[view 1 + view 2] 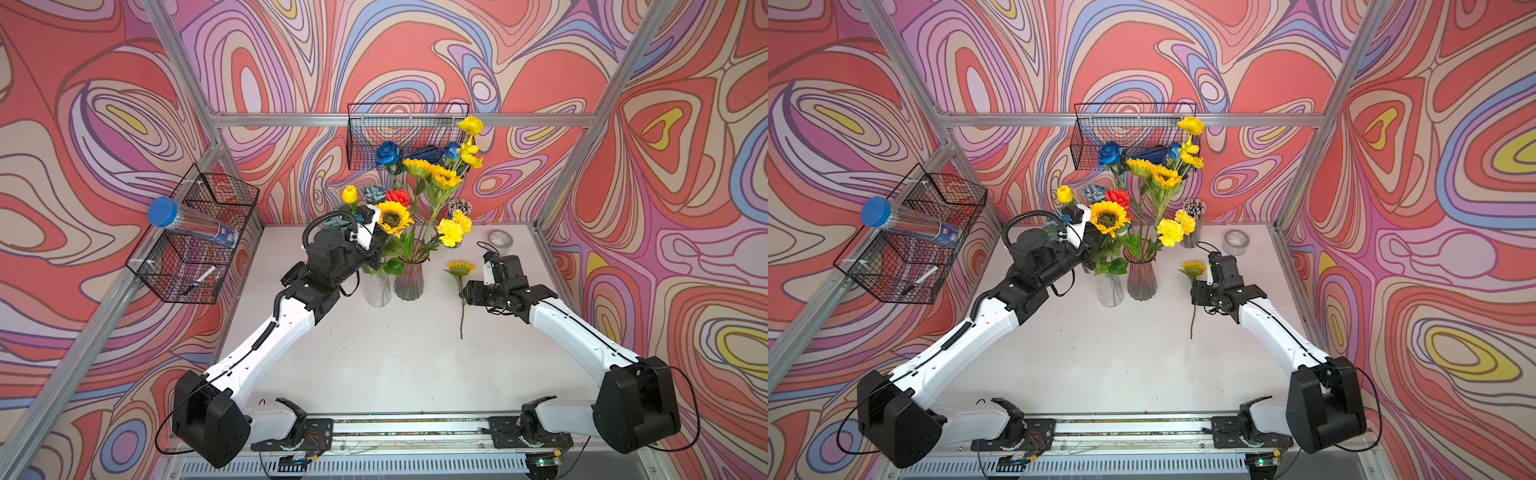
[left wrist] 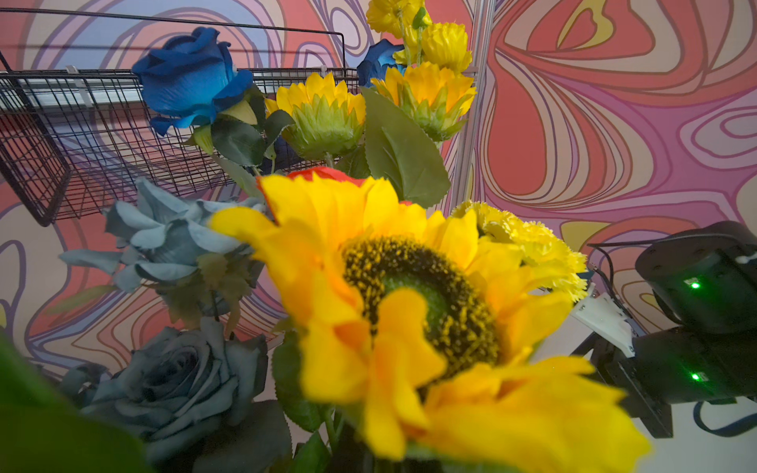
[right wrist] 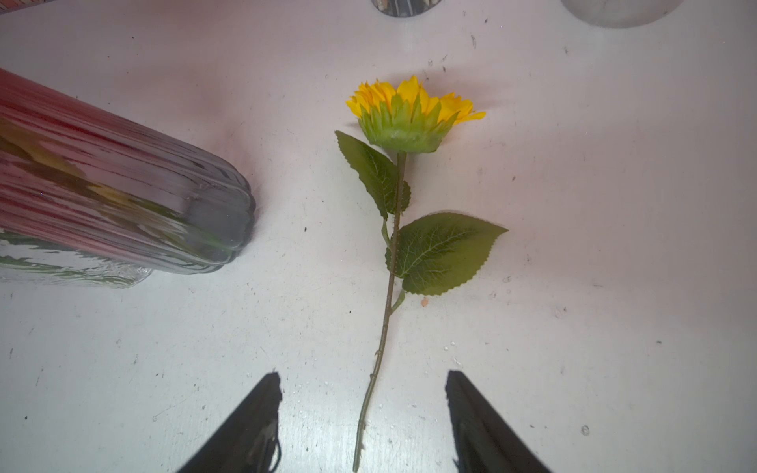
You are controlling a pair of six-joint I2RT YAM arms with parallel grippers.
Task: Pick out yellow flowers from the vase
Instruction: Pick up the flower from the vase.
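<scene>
Right of the ribbed smoky-pink glass vase (image 1: pixel 409 282), a fabric sunflower with serrated leaves (image 3: pixel 413 118) lies flat on the scuffed white table (image 3: pixel 614 245). The right gripper (image 3: pixel 362 373) hovers over its stem, jaws spread. The left gripper (image 1: pixel 372 253) is pinched closed under the big dark-centred sunflower (image 1: pixel 392 217) just left of that vase. Foliage hides what is most likely a stem in its grip.
</scene>
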